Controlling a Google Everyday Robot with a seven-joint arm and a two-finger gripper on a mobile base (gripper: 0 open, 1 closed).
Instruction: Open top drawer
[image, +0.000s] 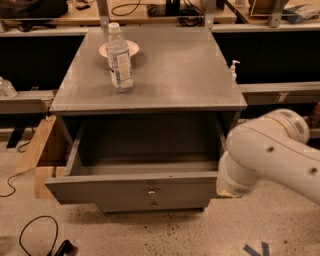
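Gripper (223, 190) sits low at the right front corner of the top drawer (100, 190), mostly hidden behind the thick white arm (272, 155) that comes in from the right; whether it is clenched, released or grasping anything cannot be told from this view.

The top drawer stands pulled well out of the grey cabinet (165, 80), its deep grey inside open to view and bare as far as can be seen. Its flat front faces the camera, with a small round knob (151, 190) at the middle. Just beneath it shows the front of a lower drawer (150, 205) with its own small knob — this one is pushed further in.

On the cabinet top a clear water bottle (119, 59) stands upright near the front left, and a small white plate (131, 48) lies just behind it. A small pump bottle (233, 70) shows past the cabinet's right edge. To the left of the cabinet leans a cardboard box (42, 150) — on the speckled floor (165, 235) near it lies a black cable (35, 235).
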